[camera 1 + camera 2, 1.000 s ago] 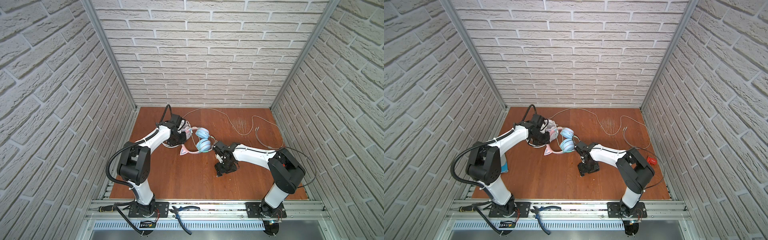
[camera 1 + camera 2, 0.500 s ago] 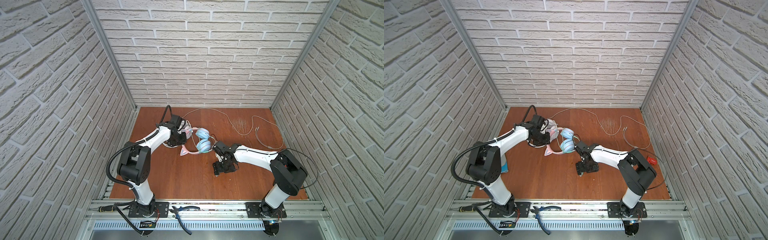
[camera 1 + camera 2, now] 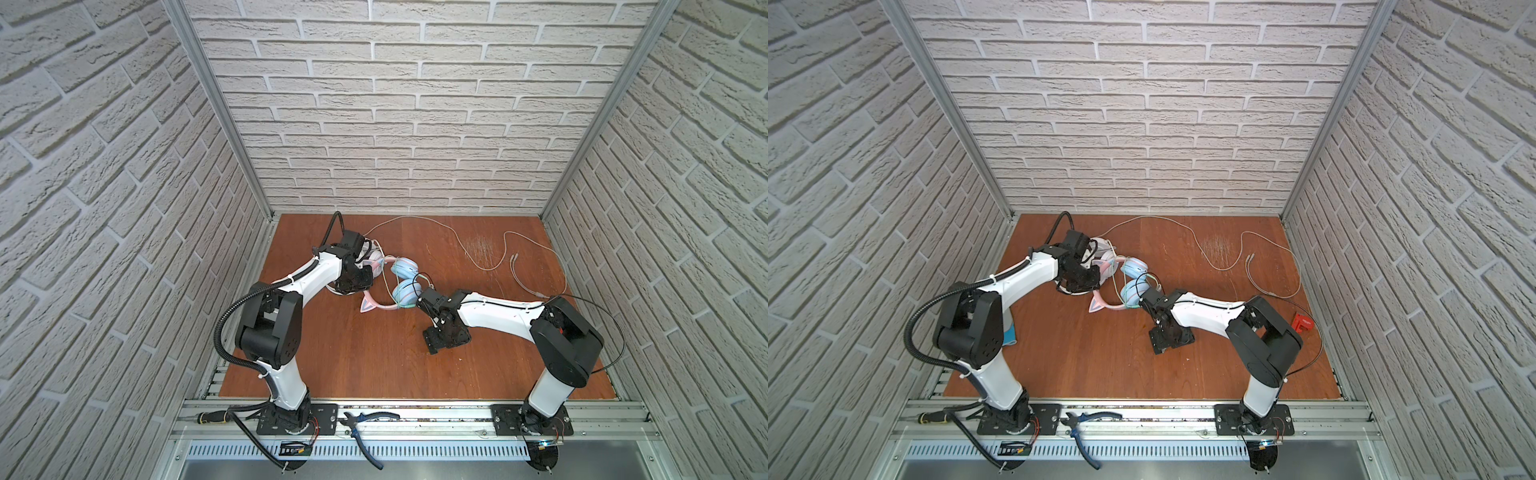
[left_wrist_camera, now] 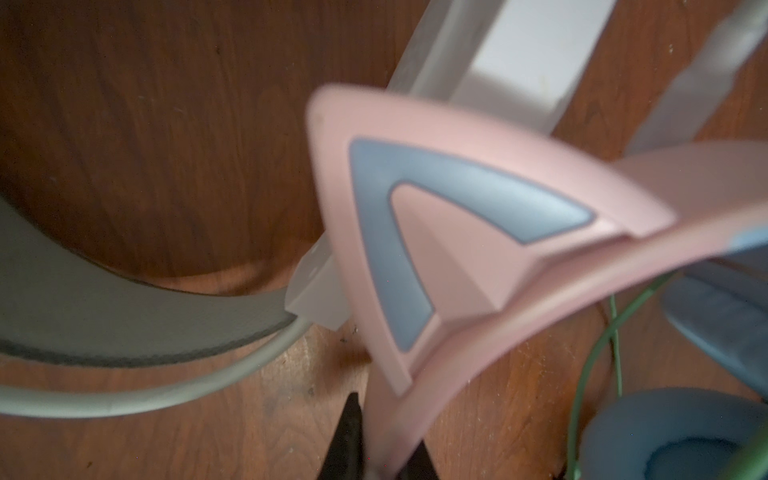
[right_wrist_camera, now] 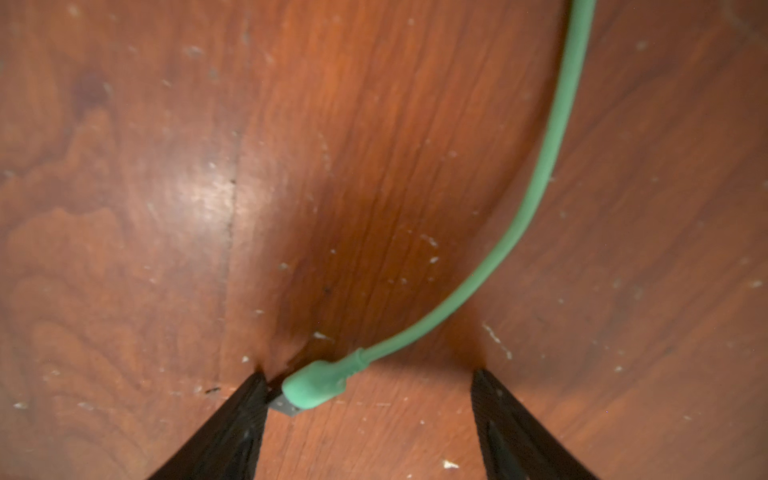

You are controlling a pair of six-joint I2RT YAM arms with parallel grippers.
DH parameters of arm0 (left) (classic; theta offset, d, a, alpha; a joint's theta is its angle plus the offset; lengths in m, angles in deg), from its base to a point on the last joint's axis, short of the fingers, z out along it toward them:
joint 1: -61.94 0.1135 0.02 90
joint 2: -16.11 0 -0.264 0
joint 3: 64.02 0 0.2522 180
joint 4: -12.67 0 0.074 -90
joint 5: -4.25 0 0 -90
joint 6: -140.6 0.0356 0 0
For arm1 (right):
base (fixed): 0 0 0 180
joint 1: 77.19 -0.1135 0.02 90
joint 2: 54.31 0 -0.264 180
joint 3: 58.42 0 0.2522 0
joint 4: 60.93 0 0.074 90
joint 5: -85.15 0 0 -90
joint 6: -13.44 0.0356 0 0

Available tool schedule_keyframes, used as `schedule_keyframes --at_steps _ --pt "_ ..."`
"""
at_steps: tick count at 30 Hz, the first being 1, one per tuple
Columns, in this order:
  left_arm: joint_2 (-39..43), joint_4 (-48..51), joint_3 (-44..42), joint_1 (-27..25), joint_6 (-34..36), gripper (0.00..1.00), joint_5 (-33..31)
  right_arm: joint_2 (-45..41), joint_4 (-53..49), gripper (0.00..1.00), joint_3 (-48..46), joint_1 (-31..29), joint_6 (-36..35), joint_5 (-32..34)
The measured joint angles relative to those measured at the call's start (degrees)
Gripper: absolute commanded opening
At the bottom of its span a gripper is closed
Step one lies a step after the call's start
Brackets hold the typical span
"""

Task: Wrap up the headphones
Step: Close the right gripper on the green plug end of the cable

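Barely any motion over the last second: the right arm's wrist crept a touch toward the cat-ear headphones [image 3: 406, 291]. The left arm, both headsets and the white cable [image 3: 457, 240] sit where they were.

Hidden bits:
- You can't see much of the white headphones [image 4: 528, 58] from above. The left arm's wrist covers most of them at the back left of the table [image 3: 353, 357].
- Left wrist view is blurred and cropped. You only get one pink cat ear with a blue inlay, part of a blue ear pad, and a stretch of the white set's grey padded band.
- In both top views the green cable [image 5: 552, 137] drops out of sight under the right wrist, so you can't trace it from cup to plug.

Your left tool [image 4: 382, 449] is pressed together on the pink headband. The band runs straight down between the two dark fingertips [image 4: 347, 436].

Your right tool [image 5: 368, 374] is spread wide, tips down at the table, pinching nothing. The green plug [image 5: 316, 388] lies flat between the fingers, its metal end right against one and clear of the other.

The cat-ear set lies near table centre, just right of the left tool, blue cups side by side. The white cable sprawls loose across the back right.
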Motion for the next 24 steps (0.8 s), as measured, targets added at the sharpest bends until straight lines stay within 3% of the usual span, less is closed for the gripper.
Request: schedule_keyframes --at_steps 8,24 --pt "0.0 0.02 0.0 0.0 0.0 0.0 0.02 -1.22 0.07 0.63 -1.6 0.13 -0.17 0.61" --pt "-1.01 0.0 0.0 -0.04 0.0 0.0 0.22 -3.87 1.81 0.75 -4.02 1.92 2.64 -1.16"
